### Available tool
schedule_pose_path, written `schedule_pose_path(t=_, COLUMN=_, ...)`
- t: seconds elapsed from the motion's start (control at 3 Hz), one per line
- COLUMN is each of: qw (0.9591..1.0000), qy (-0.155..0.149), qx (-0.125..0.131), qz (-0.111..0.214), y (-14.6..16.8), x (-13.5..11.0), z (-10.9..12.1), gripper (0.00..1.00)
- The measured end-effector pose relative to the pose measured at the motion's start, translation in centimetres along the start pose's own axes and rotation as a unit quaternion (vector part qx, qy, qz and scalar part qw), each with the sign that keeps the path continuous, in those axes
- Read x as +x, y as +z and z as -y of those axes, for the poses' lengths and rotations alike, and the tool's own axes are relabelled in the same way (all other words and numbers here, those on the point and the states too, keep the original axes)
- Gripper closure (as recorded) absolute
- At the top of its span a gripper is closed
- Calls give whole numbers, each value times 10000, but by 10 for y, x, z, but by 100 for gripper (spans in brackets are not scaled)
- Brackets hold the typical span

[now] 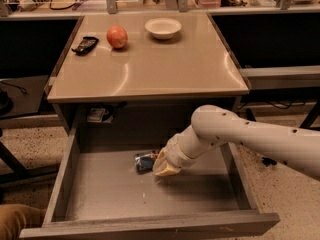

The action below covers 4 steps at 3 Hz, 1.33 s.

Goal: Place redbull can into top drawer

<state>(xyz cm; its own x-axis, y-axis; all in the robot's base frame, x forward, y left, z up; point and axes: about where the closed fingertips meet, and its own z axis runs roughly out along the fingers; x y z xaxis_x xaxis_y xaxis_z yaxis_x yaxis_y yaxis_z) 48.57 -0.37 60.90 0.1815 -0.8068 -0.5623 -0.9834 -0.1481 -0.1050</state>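
Note:
The top drawer (110, 194) is pulled out wide under the tan tabletop, showing its flat grey bottom. The redbull can (145, 161), silver with blue patches, lies on its side on the drawer bottom near the back middle. My gripper (164, 167) is down inside the drawer, right against the can's right end, at the tip of the white arm (240, 134) that reaches in from the right. The wrist hides the can's right end.
On the tabletop (165, 69) stand an orange-red fruit (117, 36), a white bowl (163, 27) and a dark object (85, 44) at the far left. A small label or packet (96, 115) shows under the top. Speckled floor lies on both sides.

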Motion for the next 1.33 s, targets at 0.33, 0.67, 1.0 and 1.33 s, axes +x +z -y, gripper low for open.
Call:
schedule_pose_path(t=0.33, qw=10000, qy=0, qx=0, qz=0, y=0, x=0, z=0, gripper=11)
schedule_pose_path(t=0.67, qw=10000, qy=0, qx=-1, qz=0, y=0, x=0, z=0, gripper=0)
schedule_pose_path(t=1.0, qw=10000, qy=0, qx=0, qz=-1, y=0, x=0, z=0, gripper=0)
schedule_pose_path(t=1.33, qw=9998, qy=56, qx=88, qz=-160, y=-27, x=-1, z=-2, gripper=0)
